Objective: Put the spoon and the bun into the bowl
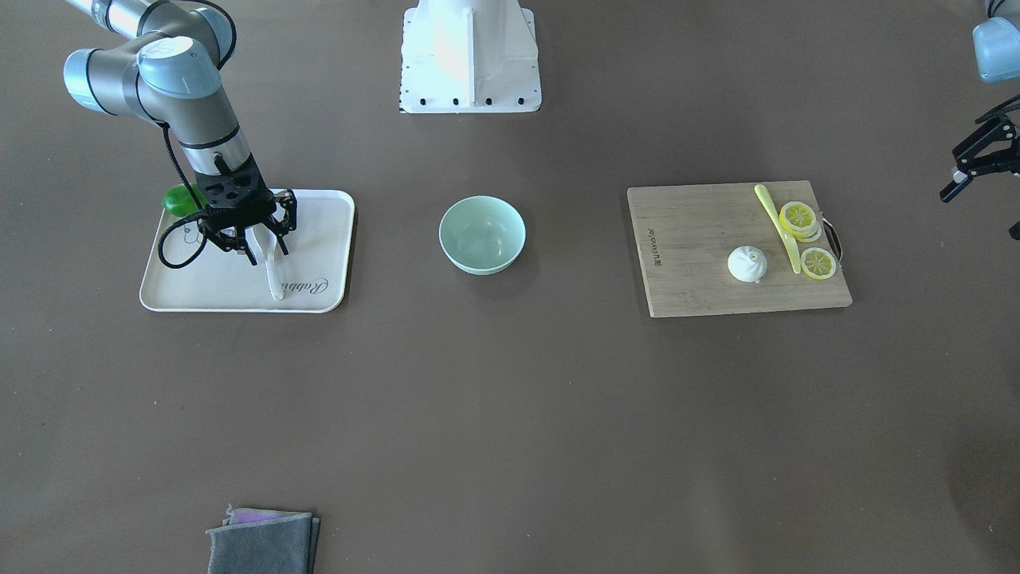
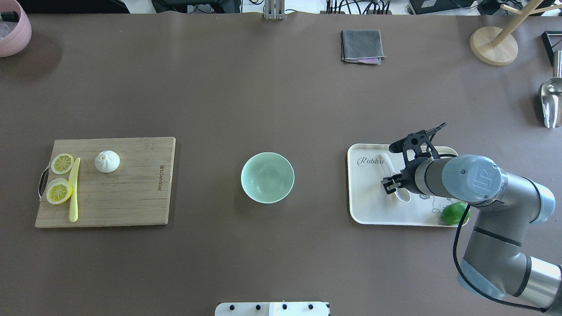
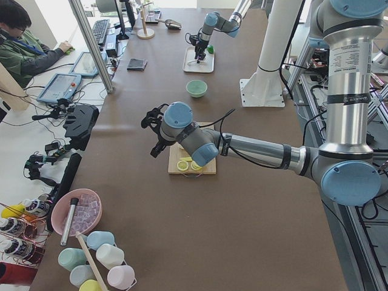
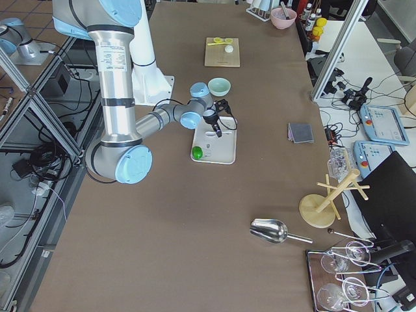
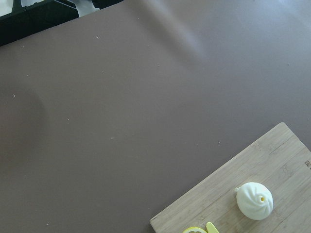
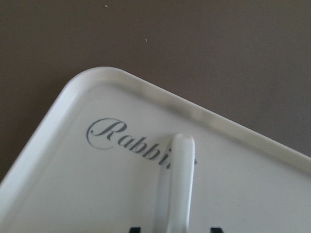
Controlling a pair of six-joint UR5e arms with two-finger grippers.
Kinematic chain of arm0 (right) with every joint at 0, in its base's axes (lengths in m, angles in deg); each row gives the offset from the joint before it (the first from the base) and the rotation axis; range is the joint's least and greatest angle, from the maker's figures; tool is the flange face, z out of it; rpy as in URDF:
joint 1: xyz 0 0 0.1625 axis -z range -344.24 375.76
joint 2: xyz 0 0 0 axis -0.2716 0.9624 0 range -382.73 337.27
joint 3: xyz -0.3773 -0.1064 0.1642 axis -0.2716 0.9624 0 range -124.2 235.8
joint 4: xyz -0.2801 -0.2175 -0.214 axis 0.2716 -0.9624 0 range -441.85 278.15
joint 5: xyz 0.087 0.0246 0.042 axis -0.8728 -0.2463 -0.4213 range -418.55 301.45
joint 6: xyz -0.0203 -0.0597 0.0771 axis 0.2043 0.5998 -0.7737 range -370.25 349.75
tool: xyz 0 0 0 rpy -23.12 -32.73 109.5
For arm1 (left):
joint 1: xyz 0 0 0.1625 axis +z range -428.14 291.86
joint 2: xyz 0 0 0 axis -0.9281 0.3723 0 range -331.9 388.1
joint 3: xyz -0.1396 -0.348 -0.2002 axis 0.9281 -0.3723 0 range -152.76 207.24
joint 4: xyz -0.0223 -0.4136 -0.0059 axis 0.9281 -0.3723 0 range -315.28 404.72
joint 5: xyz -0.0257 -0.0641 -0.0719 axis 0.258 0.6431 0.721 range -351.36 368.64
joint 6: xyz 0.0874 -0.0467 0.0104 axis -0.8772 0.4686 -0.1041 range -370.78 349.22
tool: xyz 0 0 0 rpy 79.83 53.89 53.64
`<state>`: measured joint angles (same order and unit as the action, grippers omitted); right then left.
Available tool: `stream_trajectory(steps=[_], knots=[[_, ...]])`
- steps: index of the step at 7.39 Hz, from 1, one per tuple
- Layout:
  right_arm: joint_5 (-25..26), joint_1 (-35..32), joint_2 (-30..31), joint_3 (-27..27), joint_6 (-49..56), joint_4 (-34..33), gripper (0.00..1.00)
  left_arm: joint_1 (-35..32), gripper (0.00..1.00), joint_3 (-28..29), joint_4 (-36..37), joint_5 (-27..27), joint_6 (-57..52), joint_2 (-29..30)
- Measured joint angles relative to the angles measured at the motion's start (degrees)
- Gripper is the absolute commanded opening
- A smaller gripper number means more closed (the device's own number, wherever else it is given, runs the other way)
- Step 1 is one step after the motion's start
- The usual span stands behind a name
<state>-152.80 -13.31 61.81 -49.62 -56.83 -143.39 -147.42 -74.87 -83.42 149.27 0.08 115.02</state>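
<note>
The white spoon lies on a white tray, with its handle toward the "Rabbit" lettering; it also shows in the right wrist view. My right gripper is low over the tray. It is half open and closing, with a finger on either side of the spoon and a small gap on each side. The empty mint-green bowl stands mid-table. The white bun sits on a wooden cutting board. My left gripper hangs open and empty beyond the board's outer end, above the table. The left wrist view shows the bun.
Lemon slices and a yellow-green knife lie beside the bun. A green lime sits on the tray's corner under my right arm. A grey cloth, a wooden stand and a metal scoop lie at the far side.
</note>
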Motion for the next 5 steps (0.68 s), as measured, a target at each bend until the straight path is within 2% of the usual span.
stream_trajectory(steps=[3, 4, 5], knots=[[0.09, 0.05, -0.19, 0.27, 0.00, -0.27, 0.38, 0.00, 0.98, -0.02, 0.00, 0.00, 0.03, 0.00], [0.11, 0.06, -0.38, 0.67, 0.00, -0.28, 0.22, 0.00, 0.98, -0.01, 0.00, 0.00, 0.03, 0.00], [0.11, 0.06, -0.74, 1.07, 0.00, -0.22, 0.00, 0.00, 0.98, 0.00, 0.00, 0.00, 0.03, 0.00]])
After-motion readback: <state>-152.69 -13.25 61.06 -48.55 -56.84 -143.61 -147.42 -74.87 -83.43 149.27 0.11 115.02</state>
